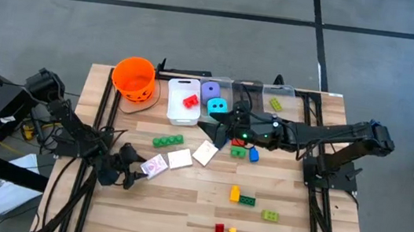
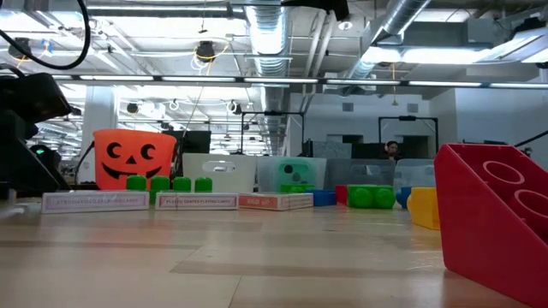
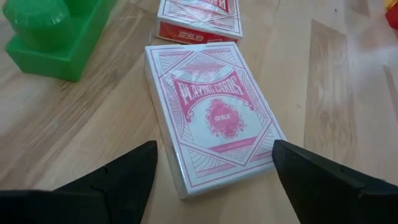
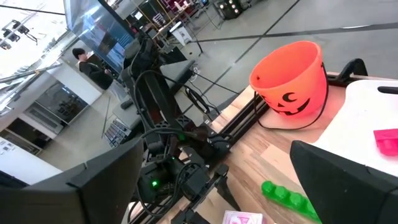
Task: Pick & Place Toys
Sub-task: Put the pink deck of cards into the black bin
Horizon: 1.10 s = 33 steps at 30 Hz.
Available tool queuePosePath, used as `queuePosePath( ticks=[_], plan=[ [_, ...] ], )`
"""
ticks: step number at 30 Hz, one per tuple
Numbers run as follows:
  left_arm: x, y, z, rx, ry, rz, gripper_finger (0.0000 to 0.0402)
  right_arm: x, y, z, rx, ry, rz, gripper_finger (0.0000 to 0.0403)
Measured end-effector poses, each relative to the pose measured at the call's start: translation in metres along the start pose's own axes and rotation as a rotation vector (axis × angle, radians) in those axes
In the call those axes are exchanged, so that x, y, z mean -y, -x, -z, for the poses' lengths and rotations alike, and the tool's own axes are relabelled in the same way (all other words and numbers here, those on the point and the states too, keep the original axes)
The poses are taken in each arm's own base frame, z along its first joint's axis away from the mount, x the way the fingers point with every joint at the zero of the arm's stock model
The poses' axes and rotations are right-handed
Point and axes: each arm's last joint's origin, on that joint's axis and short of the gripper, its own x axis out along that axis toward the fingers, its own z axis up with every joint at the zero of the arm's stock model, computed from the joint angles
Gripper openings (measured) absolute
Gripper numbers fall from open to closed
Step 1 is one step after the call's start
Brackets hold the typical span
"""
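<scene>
Left gripper (image 3: 214,177) low over the table, fingers apart on either side of a card deck (image 3: 213,116) lying flat, not clamped. Deck sits well away from the orange bucket (image 1: 133,78), just in front of the long green brick (image 1: 168,140). Right gripper (image 1: 217,130) spread wide, empty, near the clear bins (image 1: 183,101) beside the bucket.

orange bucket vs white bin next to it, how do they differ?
The orange bucket is round with a black jack-o'-lantern face; the white bin is rectangular and plain. No contents show in the orange bucket; the white bin holds a red brick. Both stand upright, side by side, at the table's far edge.
</scene>
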Motion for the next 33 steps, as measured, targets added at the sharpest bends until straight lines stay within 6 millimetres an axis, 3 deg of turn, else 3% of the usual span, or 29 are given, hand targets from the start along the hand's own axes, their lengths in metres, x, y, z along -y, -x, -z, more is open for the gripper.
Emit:
queuePosePath(
  ticks=[13, 23, 33],
  plan=[
    [0.008, 0.0, -0.002, -0.027, 0.044, 0.098, 0.0316, 0.0, 0.0, 0.0, -0.004, 0.011, 0.004, 0.0397],
    [0.01, 0.001, -0.003, -0.042, 0.001, 0.121, 0.0395, 0.0, 0.0, 0.001, -0.004, 0.011, 0.004, 0.0397],
    [0.011, 0.001, -0.004, -0.036, 0.042, 0.133, 0.0396, 0.002, 0.0, 0.0, -0.008, 0.017, 0.012, 0.0397]
  ],
)
